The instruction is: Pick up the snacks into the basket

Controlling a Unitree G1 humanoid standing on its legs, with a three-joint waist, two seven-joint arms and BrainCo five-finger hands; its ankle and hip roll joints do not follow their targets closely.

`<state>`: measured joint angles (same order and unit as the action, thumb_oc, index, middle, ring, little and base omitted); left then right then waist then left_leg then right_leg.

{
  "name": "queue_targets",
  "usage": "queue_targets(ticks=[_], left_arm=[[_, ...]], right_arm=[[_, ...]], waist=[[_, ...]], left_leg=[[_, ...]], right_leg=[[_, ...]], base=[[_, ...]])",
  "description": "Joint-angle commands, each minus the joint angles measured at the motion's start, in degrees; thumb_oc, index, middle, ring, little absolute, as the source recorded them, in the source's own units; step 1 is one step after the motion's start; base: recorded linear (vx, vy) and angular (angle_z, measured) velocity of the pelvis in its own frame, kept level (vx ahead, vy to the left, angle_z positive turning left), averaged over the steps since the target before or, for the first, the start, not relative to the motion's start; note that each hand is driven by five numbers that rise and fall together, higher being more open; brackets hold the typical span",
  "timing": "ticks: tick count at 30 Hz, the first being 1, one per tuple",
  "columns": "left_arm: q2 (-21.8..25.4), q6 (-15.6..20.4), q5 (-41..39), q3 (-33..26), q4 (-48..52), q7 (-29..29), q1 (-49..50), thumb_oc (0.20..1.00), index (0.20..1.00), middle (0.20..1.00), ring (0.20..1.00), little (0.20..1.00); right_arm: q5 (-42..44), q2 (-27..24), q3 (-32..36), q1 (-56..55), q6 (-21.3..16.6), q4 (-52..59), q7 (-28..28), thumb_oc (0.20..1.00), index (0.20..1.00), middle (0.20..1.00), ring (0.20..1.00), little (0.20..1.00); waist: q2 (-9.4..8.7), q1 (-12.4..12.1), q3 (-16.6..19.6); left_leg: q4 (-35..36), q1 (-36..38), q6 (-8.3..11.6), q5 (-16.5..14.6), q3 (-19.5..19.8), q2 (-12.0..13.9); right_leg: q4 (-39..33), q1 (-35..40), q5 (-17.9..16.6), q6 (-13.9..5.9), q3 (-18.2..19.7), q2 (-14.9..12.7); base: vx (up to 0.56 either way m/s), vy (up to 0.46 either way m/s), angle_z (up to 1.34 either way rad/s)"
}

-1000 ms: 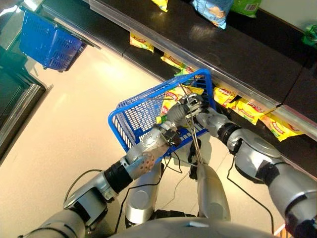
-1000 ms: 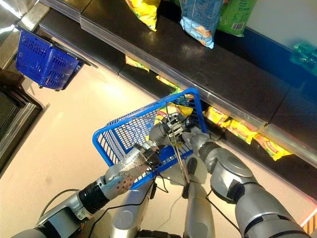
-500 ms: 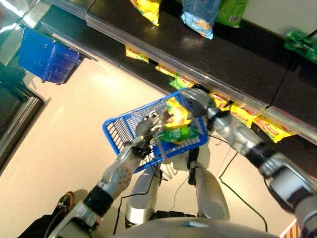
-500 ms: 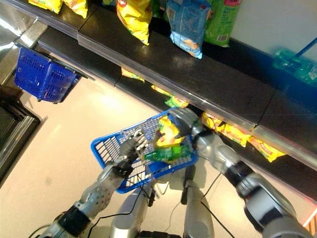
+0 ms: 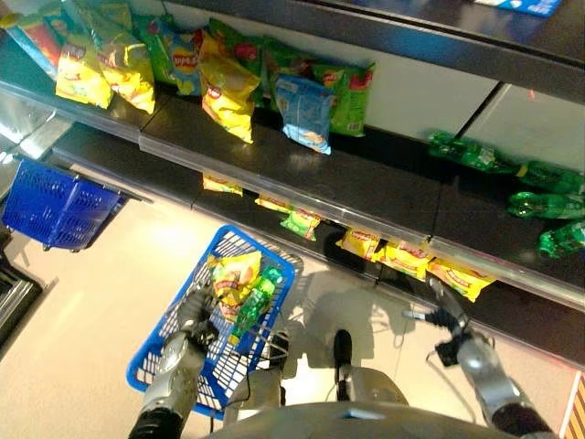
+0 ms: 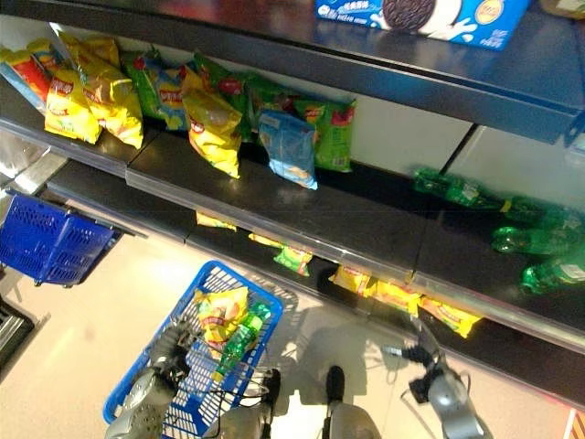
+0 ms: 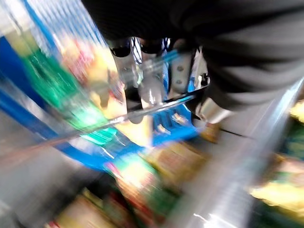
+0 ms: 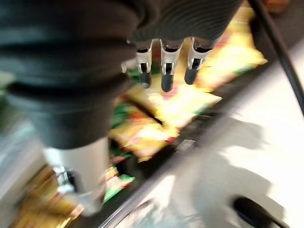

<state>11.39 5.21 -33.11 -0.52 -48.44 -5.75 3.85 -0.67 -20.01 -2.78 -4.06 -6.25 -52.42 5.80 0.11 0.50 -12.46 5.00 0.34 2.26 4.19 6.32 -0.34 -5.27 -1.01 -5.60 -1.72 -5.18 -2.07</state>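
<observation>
You're standing on a pale cream floor (image 5: pixel 101 274) in a shop aisle, facing dark shelving. Your left hand (image 5: pixel 194 314) has its fingers curled round the thin metal handle (image 7: pixel 156 106) of a blue basket (image 5: pixel 263 247), which hangs just ahead of that hand, above the floor. The snacks picked so far are in that basket: one yellow packet (image 5: pixel 234 274) towards its far end and, touching it on the right, one green bottle (image 5: pixel 253 305). That makes two blue baskets in all, since a second basket (image 5: pixel 55 206) sits well off to the left of your left hand, at the end of the shelving. Your right hand (image 5: pixel 446 315) is raised with its fingers spread and nothing in it. Just beyond its fingertips is the lowest shelf (image 5: pixel 539 315), with the nearest yellow packet (image 5: pixel 462 277) close above the hand. Along that shelf's front you can count five yellow packets and one green packet (image 5: pixel 302 222). Above both hands the middle shelf (image 5: pixel 302 169) carries a row of upright bags, mostly yellow and green, with one pale blue bag (image 5: pixel 304 112) among them. To its right, above your right hand, lie at least four green bottles (image 5: pixel 544 176). The top shelf (image 6: pixel 274 37) holds a blue box (image 6: pixel 420 14) picturing a dark sandwich biscuit. The packets all bear print, but most of it is too small to make out.
</observation>
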Motion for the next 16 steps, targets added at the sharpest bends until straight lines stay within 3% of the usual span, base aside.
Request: queue_targets(ticks=[1,3,7,16], left_arm=[[1.78,3.42,12.02,-1.11,-4.13,-0.75,-1.71,0.200,0.200,0.200,0.200,0.200],[1.39,1.87,17.51,-1.90,-16.40,-1.18,-3.37,0.200,0.200,0.200,0.200,0.200],[0.83,-0.43,22.44,-3.11,-27.14,-0.83,-2.90,0.200,0.200,0.200,0.200,0.200],[-0.32,-0.64,22.15,-2.00,-27.63,-0.24,-2.10,0.200,0.200,0.200,0.200,0.200]], right_arm=[[7.38,-0.87,2.69,0.88,0.21,-8.58,3.34,1.000,1.000,1.000,1.000,1.000],[9.76,-0.25,6.16,1.40,2.10,-20.10,4.32,1.000,1.000,1.000,1.000,1.000],[10.05,-1.20,9.03,1.60,5.72,-31.03,3.18,1.000,1.000,1.000,1.000,1.000],[11.79,1.98,7.15,5.48,6.24,-30.46,3.98,1.000,1.000,1.000,1.000,1.000]], waist=[[-0.28,-1.56,5.46],[-0.23,-1.49,7.04],[-0.35,-1.36,8.97],[-0.20,-1.73,10.88]], left_leg=[[-1.83,-1.69,-0.67,-2.16,-1.49,-2.63],[-1.42,-0.40,-0.66,-2.62,-1.89,-2.33],[-0.52,1.03,-0.45,-2.88,-1.74,-1.86],[0.00,2.29,-0.47,-3.35,-1.81,-1.36]], right_leg=[[1.65,-2.70,1.11,-6.44,2.05,-2.83],[1.34,-1.40,1.43,-6.32,2.26,-2.57],[0.73,0.14,1.70,-6.16,2.16,-2.35],[0.27,1.52,2.45,-5.82,2.23,-1.88]], base=[[0.11,-0.028,-0.11],[0.11,-0.021,0.03],[0.09,-0.032,-0.05],[0.04,-0.020,-0.03]])
